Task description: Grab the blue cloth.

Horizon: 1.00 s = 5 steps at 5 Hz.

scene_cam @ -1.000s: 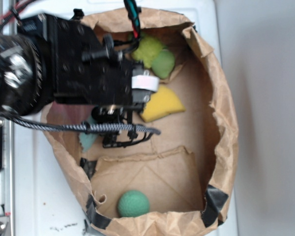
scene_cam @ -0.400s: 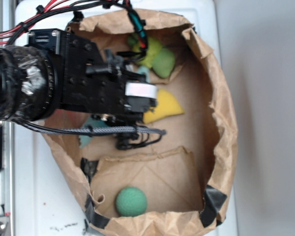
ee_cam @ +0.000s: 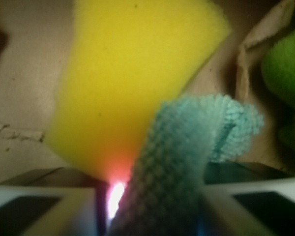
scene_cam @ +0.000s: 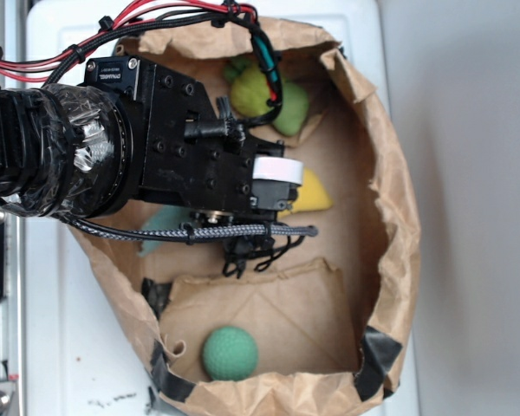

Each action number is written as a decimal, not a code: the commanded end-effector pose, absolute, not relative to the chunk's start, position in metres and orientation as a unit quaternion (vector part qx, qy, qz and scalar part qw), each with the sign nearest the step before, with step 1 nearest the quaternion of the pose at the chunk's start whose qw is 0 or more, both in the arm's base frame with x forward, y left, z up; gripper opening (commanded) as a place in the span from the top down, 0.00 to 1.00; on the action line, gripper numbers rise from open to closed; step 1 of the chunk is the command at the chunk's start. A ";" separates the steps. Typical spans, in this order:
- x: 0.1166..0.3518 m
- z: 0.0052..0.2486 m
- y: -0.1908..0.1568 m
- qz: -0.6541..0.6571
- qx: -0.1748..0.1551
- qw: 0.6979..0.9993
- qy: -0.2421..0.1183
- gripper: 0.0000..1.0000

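Observation:
The blue cloth (ee_cam: 187, 147) is a teal terry rag. In the wrist view it rises between the two pale fingers (ee_cam: 49, 206) and folds over at its top. My gripper (ee_cam: 152, 196) is shut on it. In the exterior view the black arm hides most of the cloth. Only a teal patch (scene_cam: 160, 227) shows at the arm's lower left. The gripper (scene_cam: 251, 251) sits low inside the paper bag, left of the yellow sponge (scene_cam: 316, 198). The sponge (ee_cam: 132, 73) lies just behind the held cloth.
Everything lies inside a torn brown paper bag (scene_cam: 399, 217) with tall crumpled walls. A green knitted ball (scene_cam: 230, 354) sits at the bag's near end. Yellow-green plush items (scene_cam: 269, 95) sit at the far end, also at the wrist view's right edge (ee_cam: 285, 69).
The arm has moved right, now covering more of the yellow sponge. The teal patch of cloth has shifted slightly with it.

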<state>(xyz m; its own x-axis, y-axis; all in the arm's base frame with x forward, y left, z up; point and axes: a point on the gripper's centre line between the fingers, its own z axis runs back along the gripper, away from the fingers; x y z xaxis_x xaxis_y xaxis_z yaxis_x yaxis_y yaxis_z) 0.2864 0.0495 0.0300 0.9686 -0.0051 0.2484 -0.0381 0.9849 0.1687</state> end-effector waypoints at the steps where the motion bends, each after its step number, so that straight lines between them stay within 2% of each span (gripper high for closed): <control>1: 0.293 0.091 0.047 -0.019 0.090 0.987 -0.131 1.00; 3: 0.292 0.139 0.053 -0.005 0.046 0.992 -0.118 1.00; 5: 0.288 0.172 0.051 0.015 0.017 0.992 -0.127 1.00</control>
